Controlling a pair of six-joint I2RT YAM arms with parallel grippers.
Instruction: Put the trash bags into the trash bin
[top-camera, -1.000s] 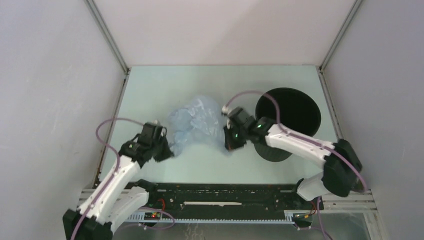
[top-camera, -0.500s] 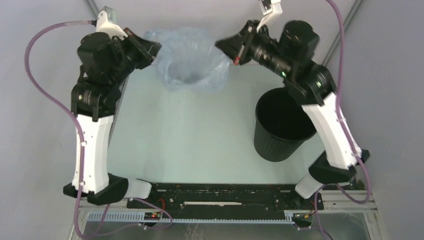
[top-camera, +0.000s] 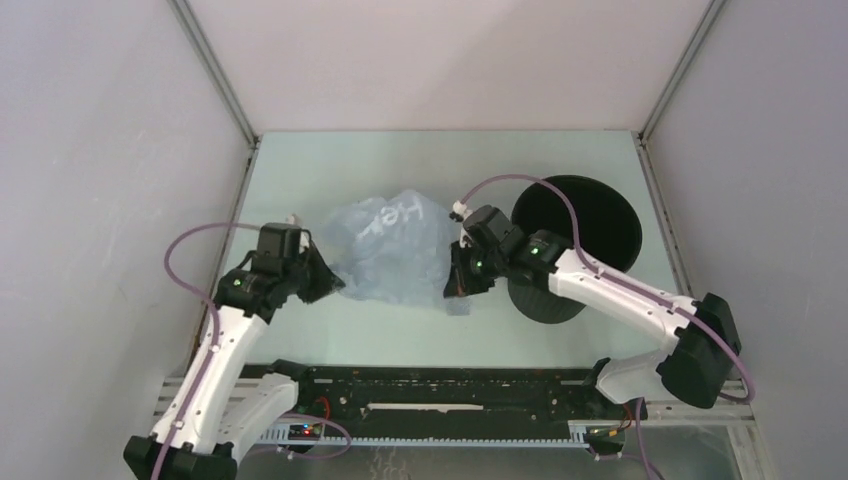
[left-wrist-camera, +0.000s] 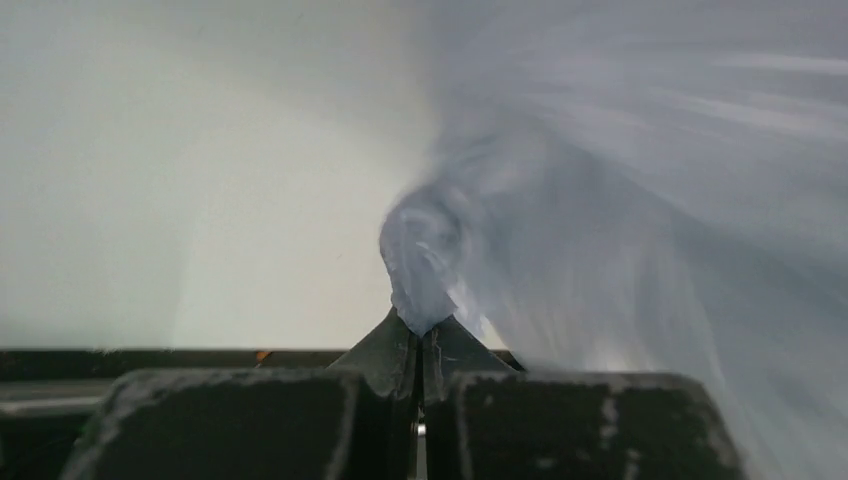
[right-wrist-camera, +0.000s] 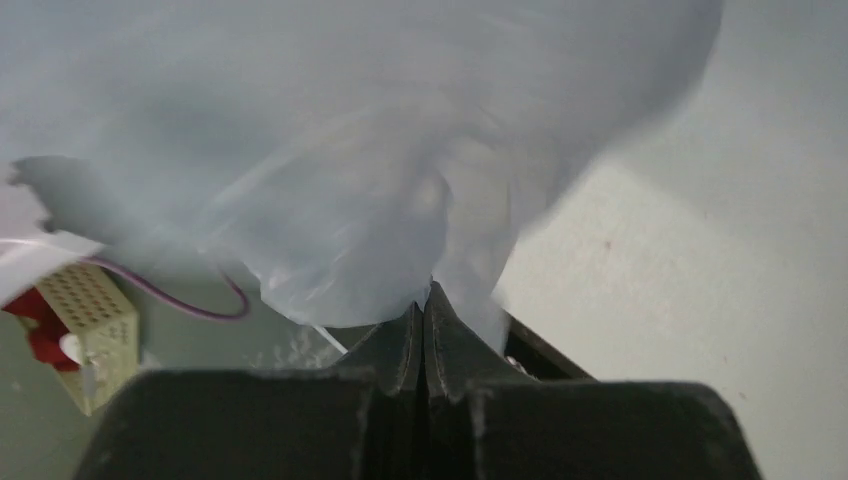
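Observation:
The pale blue translucent trash bag (top-camera: 392, 250) with printed lettering hangs spread between my two grippers, low over the table, left of the bin. My left gripper (top-camera: 330, 285) is shut on its left edge; the pinched film (left-wrist-camera: 425, 290) shows in the left wrist view. My right gripper (top-camera: 458, 283) is shut on its right edge, and the film (right-wrist-camera: 400, 220) fills the right wrist view. The black round trash bin (top-camera: 580, 240) stands upright at the right, just behind my right wrist, its mouth open.
Grey enclosure walls rise on the left, back and right. A metal frame post (top-camera: 215, 70) runs up at the back left, another (top-camera: 680, 70) at the back right. The black base rail (top-camera: 440, 390) lies along the near edge.
Both arms have come down from high at the back to low over the table, still holding the bag between them. The bag now hangs nearer, beside the bin.

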